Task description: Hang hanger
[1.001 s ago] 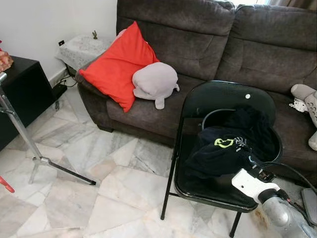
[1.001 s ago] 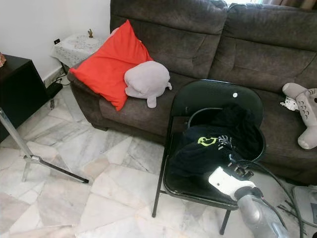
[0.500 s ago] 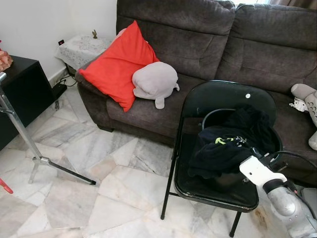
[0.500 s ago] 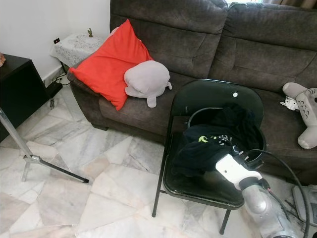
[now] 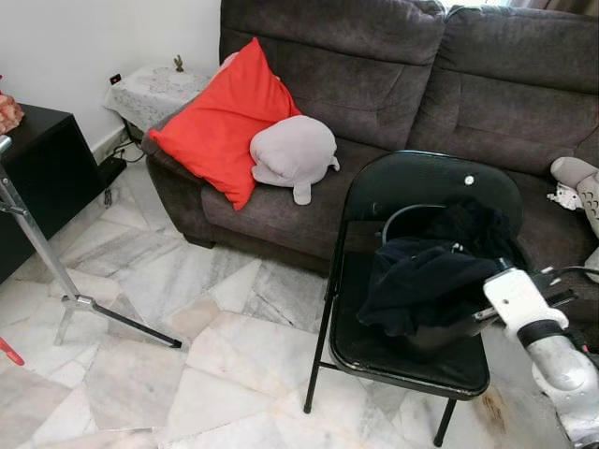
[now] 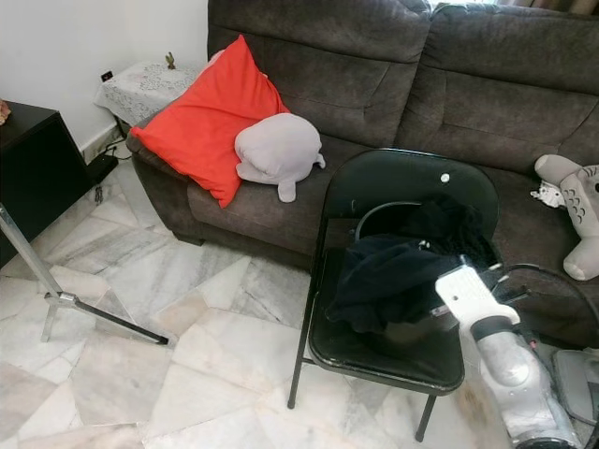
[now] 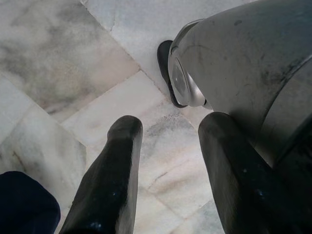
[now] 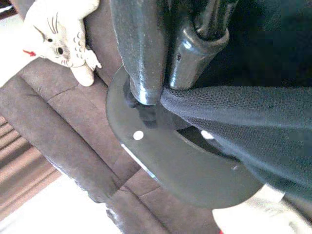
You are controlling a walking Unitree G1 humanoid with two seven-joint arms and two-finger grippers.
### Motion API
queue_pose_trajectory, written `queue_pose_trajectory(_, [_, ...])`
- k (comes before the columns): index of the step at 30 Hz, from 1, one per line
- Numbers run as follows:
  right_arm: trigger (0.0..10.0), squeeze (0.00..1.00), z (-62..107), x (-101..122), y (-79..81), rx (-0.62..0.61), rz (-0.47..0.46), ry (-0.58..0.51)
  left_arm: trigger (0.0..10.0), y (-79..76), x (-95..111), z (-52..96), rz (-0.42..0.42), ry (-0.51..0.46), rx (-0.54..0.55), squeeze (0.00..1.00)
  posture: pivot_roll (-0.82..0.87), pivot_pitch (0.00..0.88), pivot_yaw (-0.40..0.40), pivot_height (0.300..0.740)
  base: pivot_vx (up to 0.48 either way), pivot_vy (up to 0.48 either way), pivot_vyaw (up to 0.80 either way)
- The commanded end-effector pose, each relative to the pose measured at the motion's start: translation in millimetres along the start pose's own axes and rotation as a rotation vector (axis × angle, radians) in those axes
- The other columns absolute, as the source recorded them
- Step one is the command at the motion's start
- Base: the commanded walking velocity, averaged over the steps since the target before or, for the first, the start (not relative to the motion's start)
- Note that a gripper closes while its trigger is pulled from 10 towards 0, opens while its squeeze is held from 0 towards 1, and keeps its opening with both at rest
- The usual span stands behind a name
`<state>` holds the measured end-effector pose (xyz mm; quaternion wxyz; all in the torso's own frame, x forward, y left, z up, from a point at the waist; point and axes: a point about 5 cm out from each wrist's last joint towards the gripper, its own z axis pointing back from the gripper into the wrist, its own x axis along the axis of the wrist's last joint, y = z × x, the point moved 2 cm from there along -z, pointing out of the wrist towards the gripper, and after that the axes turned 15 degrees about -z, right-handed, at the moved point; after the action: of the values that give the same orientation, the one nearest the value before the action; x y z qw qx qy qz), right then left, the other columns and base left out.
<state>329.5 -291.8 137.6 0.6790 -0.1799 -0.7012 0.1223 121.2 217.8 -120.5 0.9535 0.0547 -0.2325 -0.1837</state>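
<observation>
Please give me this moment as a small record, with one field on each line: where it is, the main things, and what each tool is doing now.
place: living room, marble tile floor
seat: black folding chair before the brown sofa
garment: black garment piled on the chair, partly lifted
right tool: right tool shut on the black garment, at the chair's right side
left tool: left tool open, pointing down at the floor, idle
on sofa: red cushion, grey plush
hanger: none clearly seen
</observation>
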Motion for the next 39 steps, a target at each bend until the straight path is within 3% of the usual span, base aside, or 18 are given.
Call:
queue_pose_trajectory(1, [0.0,0.00,-3.3,18.1,-15.6,-0.039,-0.059,-0.050,10.0,-7.1,-0.6,-0.6,-0.003,0.007,-0.016,0.00,-0.03,0.140,-0.064,0.740,0.000,0.000,0.00])
queue_pose_trajectory(9, [0.0,0.00,-2.4,42.3,-34.0,-0.092,-0.164,-0.115,10.0,-7.5,-0.8,-0.5,-0.004,0.007,-0.018,0.00,-0.04,0.141,-0.066,0.740,0.000,0.000,0.00])
queue_pose_trajectory(10, [0.0,0.00,-0.7,46.3,-38.0,-0.105,-0.218,-0.127,10.0,-7.8,-0.9,-0.5,-0.005,0.007,-0.019,0.00,-0.04,0.140,-0.068,0.740,0.000,0.000,0.00])
queue_pose_trajectory(15, [0.0,0.00,9.7,48.3,-36.7,-0.099,-0.309,-0.121,10.0,-8.0,-1.2,-0.4,-0.004,0.006,-0.018,0.00,-0.05,0.138,-0.071,0.740,0.000,0.000,0.00])
queue_pose_trajectory(17, [0.0,0.00,24.8,36.2,-28.5,-0.080,-0.321,-0.064,10.0,-8.3,-1.2,-0.4,-0.005,0.007,-0.020,0.00,-0.05,0.139,-0.069,0.740,0.000,0.000,0.00])
queue_pose_trajectory(20, [0.0,0.00,43.1,9.1,-28.3,-0.130,-0.364,0.059,10.0,-8.6,-1.2,-0.4,-0.008,0.007,-0.023,0.00,-0.05,0.138,-0.069,0.740,0.000,0.000,0.00])
queue_pose_trajectory(21, [0.0,0.00,43.1,9.1,-28.3,-0.130,-0.364,0.059,10.0,-8.6,-1.2,-0.4,-0.008,0.007,-0.023,0.00,-0.05,0.138,-0.069,0.740,0.000,0.000,0.00])
queue_pose_trajectory(23, [0.0,0.00,56.5,-6.1,-26.7,-0.160,-0.429,0.121,10.0,-8.2,-1.3,-0.4,-0.010,0.007,-0.024,0.00,-0.06,0.138,-0.068,0.740,0.000,0.000,0.00])
queue_pose_trajectory(29, [0.0,0.00,61.8,-7.0,-24.9,-0.155,-0.435,0.137,10.0,-7.6,-0.8,-0.4,-0.015,0.005,-0.027,0.00,-0.06,0.140,-0.064,0.740,0.000,0.000,0.00])
queue_pose_trajectory(35, [0.0,0.00,41.9,51.2,-35.5,-0.088,-0.469,-0.094,10.0,-6.6,0.0,-0.6,-0.017,0.003,-0.021,0.00,-0.06,0.135,-0.066,0.740,0.000,0.000,0.00])
queue_pose_trajectory(39, [0.0,0.00,39.7,68.5,-37.3,-0.068,-0.487,-0.162,10.0,-6.2,0.5,-0.7,-0.017,0.003,-0.018,0.00,-0.06,0.136,-0.066,0.740,0.000,0.000,0.00])
